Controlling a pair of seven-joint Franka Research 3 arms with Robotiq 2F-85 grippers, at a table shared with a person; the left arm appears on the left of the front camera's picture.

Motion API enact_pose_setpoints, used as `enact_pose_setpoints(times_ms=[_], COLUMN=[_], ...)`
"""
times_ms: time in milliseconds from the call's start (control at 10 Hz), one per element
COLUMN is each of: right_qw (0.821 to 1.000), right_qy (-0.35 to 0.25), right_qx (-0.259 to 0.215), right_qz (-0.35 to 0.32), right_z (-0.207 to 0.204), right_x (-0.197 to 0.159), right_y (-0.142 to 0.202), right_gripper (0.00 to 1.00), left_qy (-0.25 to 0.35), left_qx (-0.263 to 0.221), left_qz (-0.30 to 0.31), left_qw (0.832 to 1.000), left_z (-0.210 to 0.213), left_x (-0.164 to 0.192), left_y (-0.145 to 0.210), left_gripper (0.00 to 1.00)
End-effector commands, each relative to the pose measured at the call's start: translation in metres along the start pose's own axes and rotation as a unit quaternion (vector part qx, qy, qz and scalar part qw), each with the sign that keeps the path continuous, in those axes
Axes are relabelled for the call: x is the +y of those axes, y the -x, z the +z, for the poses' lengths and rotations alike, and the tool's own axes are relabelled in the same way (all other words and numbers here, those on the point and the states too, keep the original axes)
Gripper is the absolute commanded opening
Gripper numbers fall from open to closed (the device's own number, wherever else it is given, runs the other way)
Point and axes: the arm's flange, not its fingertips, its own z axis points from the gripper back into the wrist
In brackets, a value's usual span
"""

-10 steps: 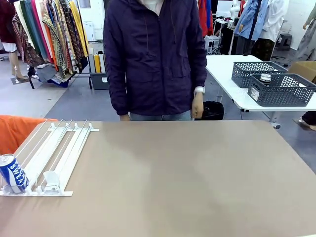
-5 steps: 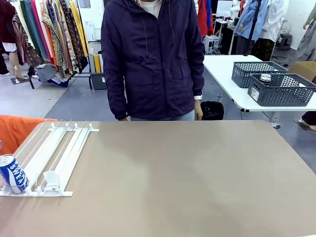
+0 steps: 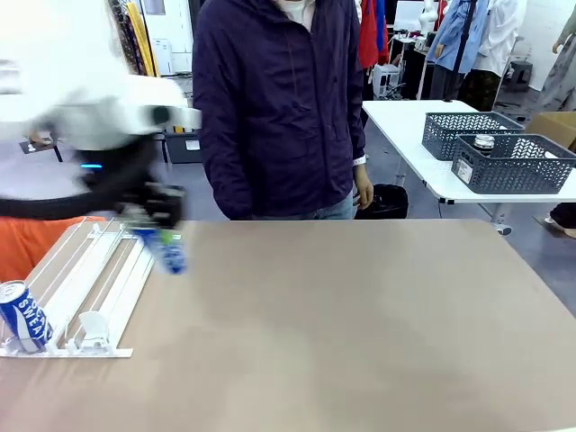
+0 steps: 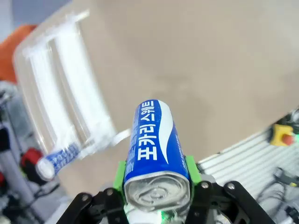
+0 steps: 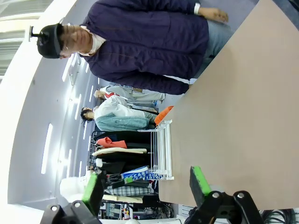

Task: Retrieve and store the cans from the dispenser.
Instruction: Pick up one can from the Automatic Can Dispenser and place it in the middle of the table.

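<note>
Quick tally: two blue cans, the held can [image 4: 156, 135] and the rack can [image 3: 24, 315]. One white rack [image 3: 126, 279]. Two grey baskets, far basket [image 3: 468, 130] and near basket [image 3: 513, 162]. Two tables, a brown table [image 3: 360, 315] and a white table [image 3: 405, 126]. One person [image 3: 279, 108] up close. Two grippers, left gripper [image 4: 156, 170] and right gripper [image 5: 145, 183].

This looks like a robotics test hall partly fitted out as a clothes shop. The room is wide and open, with a smooth grey floor [image 3: 544, 256] and long ceiling light strips [image 5: 46, 149]. Garment racks [image 3: 137, 40] stand at 11 o'clock beyond the tan surface [image 3: 360, 324], and more clothes [image 3: 468, 36] hang at 1 o'clock. A white table [image 3: 405, 126] at 2 o'clock carries grey lattice baskets [image 3: 513, 162]. A shelf-style dispenser [image 3: 101, 286], a white robot arm [image 3: 81, 99] and an emergency-stop button [image 4: 282, 135] mark it as a lab.
</note>
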Motion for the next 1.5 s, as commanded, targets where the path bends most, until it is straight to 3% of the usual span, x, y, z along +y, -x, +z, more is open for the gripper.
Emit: enact_pose_setpoints(times_ms=[0,200,400,600,1100,1200,1300,1400], right_qw=[1.000,1.000,1.000,1.000,1.000,1.000,1.000,1.000], right_qy=[-0.015,-0.015,-0.015,-0.015,-0.015,-0.015,-0.015,-0.015], right_qx=[-0.006,-0.006,-0.006,-0.006,-0.006,-0.006,-0.006,-0.006], right_qz=[0.012,0.012,0.012,0.012,0.012,0.012,0.012,0.012], right_z=[-0.002,-0.002,-0.002,-0.002,-0.002,-0.002,-0.002,-0.002], right_x=[0.001,0.001,0.001,0.001,0.001,0.001,0.001,0.001], right_y=[-0.002,-0.002,-0.002,-0.002,-0.002,-0.002,-0.002,-0.002], right_gripper=[1.00,1.00,1.00,1.00,1.00,1.00,1.00,1.00], left_qy=[0.005,0.018,0.021,0.029,0.033,0.035,0.033,0.034], left_qx=[0.014,0.005,0.037,0.094,0.103,0.103,0.101,0.097], left_qz=[-0.051,-0.103,-0.154,-0.163,-0.148,-0.149,-0.149,-0.150], left_qw=[0.999,0.995,0.987,0.982,0.983,0.983,0.983,0.983], left_z=[-0.027,-0.080,-0.132,-0.171,-0.184,-0.184,-0.182,-0.180], left_x=[-0.043,-0.101,-0.125,-0.133,-0.132,-0.132,-0.132,-0.131], left_y=[-0.080,-0.107,-0.115,-0.118,-0.116,-0.115,-0.114,-0.114], left_gripper=[0.00,0.00,0.00,0.00,0.00,0.46,1.00,1.00])
